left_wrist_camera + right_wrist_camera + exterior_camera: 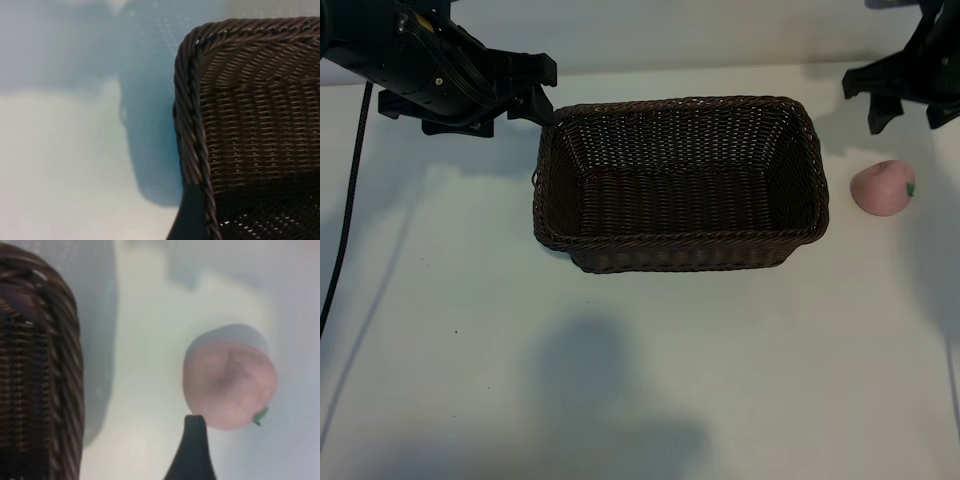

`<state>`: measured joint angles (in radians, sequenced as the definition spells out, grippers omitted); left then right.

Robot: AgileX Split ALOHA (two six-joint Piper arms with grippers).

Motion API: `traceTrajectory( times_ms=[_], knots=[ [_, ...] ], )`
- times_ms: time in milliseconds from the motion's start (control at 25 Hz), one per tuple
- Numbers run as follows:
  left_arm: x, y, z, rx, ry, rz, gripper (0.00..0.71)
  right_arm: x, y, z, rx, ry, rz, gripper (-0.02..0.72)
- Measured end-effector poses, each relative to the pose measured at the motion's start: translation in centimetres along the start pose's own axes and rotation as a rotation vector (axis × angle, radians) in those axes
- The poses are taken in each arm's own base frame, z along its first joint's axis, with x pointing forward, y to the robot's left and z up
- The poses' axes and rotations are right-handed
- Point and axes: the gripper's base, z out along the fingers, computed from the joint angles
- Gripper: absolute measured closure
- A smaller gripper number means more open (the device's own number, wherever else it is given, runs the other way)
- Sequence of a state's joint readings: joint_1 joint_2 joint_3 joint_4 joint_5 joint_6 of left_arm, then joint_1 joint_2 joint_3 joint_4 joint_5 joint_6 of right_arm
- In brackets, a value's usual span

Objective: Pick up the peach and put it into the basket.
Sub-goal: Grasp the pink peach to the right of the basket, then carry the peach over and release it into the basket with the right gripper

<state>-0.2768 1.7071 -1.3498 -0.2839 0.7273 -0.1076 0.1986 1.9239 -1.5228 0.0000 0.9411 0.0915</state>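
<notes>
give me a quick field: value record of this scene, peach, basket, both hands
peach: on the table, outside the basket, just off its right end, not held
basket: upright at mid table, nothing visible inside
right hand: open, above and behind the peach, holding nothing
left hand: open, at the basket's back left corner, holding nothing
task state: peach not yet picked up

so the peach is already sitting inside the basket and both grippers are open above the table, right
Not quite. The peach is not inside the basket; it lies on the table just outside the basket's right end, as the exterior view shows. The rest holds: the left gripper and the right gripper are both open above the table.
</notes>
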Motion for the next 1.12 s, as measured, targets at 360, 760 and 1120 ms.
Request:
traceTrajectory(
  times_ms=[360,760,1120],
  knots=[
    [0.0,0.0,0.0,-0.001,0.001,0.002,0.115,2.1,-0.3,5.5,0.005,0.036,0.026,0.116],
    [0.2,0.0,0.0,-0.003,0.017,0.003,0.117,2.4,-1.2,7.8,0.022,0.07,0.069,0.546],
    [0.2,0.0,0.0,-0.004,0.02,0.003,0.119,2.3,-1.2,6.2,0.028,0.084,0.059,0.659]
  ],
)
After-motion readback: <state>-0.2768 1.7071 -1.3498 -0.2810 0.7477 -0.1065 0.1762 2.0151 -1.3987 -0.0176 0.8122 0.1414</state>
